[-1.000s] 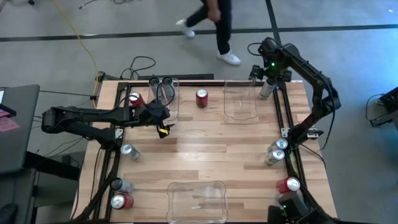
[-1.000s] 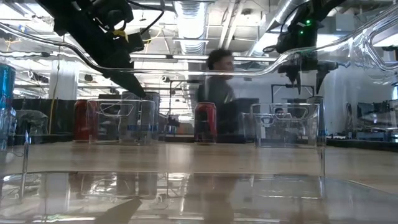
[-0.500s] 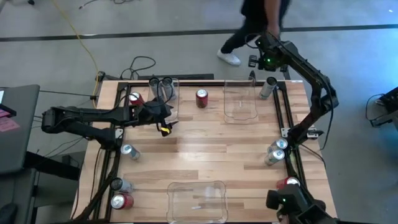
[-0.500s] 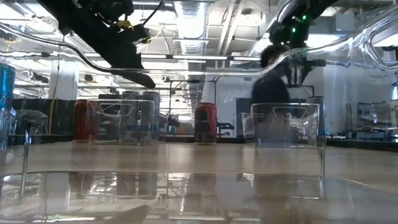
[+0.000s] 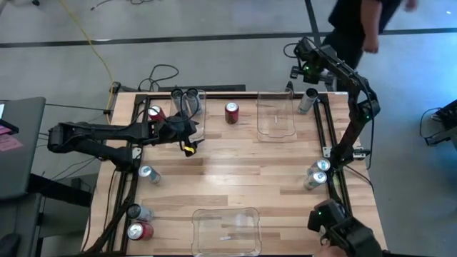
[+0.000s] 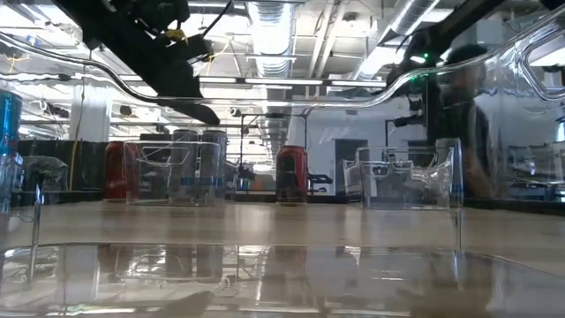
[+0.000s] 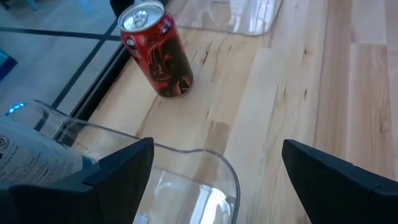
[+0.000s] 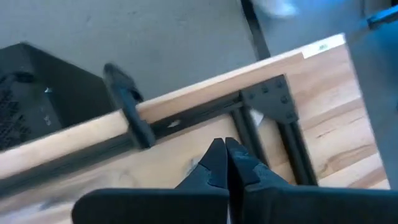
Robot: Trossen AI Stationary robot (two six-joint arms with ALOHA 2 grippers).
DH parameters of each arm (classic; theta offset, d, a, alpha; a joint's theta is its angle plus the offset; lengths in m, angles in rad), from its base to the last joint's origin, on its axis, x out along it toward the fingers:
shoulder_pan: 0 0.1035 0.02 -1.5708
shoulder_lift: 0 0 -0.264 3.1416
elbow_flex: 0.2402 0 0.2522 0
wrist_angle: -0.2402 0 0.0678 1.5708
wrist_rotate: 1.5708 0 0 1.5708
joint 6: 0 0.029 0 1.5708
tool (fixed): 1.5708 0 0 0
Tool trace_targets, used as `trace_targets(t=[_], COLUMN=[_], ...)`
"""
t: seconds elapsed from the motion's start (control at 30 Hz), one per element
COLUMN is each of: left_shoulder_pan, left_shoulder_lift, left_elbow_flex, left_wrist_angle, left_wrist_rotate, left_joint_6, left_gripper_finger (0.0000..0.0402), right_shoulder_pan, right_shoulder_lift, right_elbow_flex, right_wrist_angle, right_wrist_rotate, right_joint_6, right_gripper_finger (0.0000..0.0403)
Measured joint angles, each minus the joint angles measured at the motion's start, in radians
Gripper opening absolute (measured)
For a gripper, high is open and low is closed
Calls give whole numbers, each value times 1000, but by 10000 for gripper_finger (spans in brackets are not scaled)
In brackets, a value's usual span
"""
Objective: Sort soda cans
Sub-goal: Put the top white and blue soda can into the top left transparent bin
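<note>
**Robot body: visible condition and markings**

Both arms are dark, near-black, built of chunky jointed segments. The left arm (image 5: 100,135) carries a yellow marking near its wrist, beside the left gripper (image 5: 187,137), and black cabling loops around that wrist. In its own wrist view the left gripper's fingers (image 7: 121,165) are broad, matte black wedges with flat angled faces. The right arm (image 5: 355,107) is slimmer along its links, with a green indicator light on the wrist housing and another on a mid-arm joint. The right gripper (image 8: 225,163) shows two narrow black fingers tapering to points, pressed together, rising from a wide, smooth black body.
</note>
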Motion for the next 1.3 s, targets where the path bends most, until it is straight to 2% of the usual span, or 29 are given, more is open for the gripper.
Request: trace_targets(t=[0.33, 0.67, 0.9, 1.3], left_shoulder_pan=[0, 0, 0, 0], left_shoulder_lift=[0, 0, 0, 0], left_elbow_flex=[-1, -1, -1, -2], left_wrist_angle=[-3, -19, -17, 0], left_wrist_rotate=[0, 0, 0, 0], left_joint_6=[-16, -18, -18, -22], left_gripper_finger=[350, 350, 350, 350], right_shoulder_pan=[8, 63, 128, 223], right_shoulder_lift=[8, 8, 8, 8], right_elbow_flex=[14, 14, 14, 52], right_wrist_angle=[-79, -205, -222, -258], right_wrist_rotate=[-43, -53, -119, -153], right_joint_6=[37, 84, 76, 4], right_gripper_finger=[2, 2, 3, 8])
